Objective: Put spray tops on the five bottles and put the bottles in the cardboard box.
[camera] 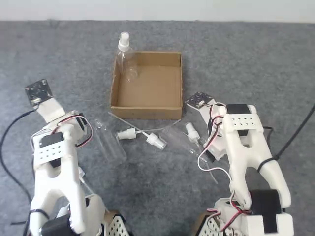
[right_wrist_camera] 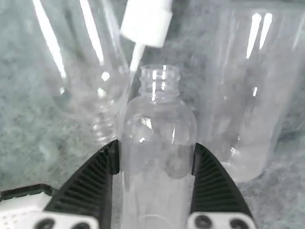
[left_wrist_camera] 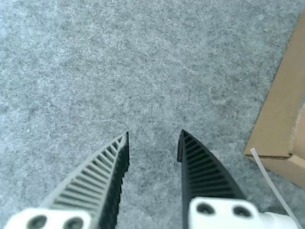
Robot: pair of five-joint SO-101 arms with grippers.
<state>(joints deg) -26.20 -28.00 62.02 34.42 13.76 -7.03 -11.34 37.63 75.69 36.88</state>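
Observation:
The cardboard box (camera: 170, 110) stands open at the middle back, and a clear bottle with a white spray top (camera: 125, 55) leans in its back left corner. On the carpet in front lie an uncapped clear bottle (camera: 109, 141), another clear bottle (camera: 178, 136) and three loose white spray tops (camera: 126, 133) (camera: 156, 141) (camera: 192, 131). My right gripper (right_wrist_camera: 155, 145) is shut on an open-necked clear bottle (right_wrist_camera: 159, 119); two more bottles (right_wrist_camera: 78, 62) (right_wrist_camera: 257, 86) and a spray top (right_wrist_camera: 145, 21) lie just beyond. My left gripper (left_wrist_camera: 154, 134) is open over bare carpet near the box corner (left_wrist_camera: 281, 119).
Grey carpet covers the whole table. A thin dip tube (left_wrist_camera: 269, 183) runs past the box corner close to my left gripper. Cables (camera: 211, 169) trail from both arms. Free carpet lies left and right of the box.

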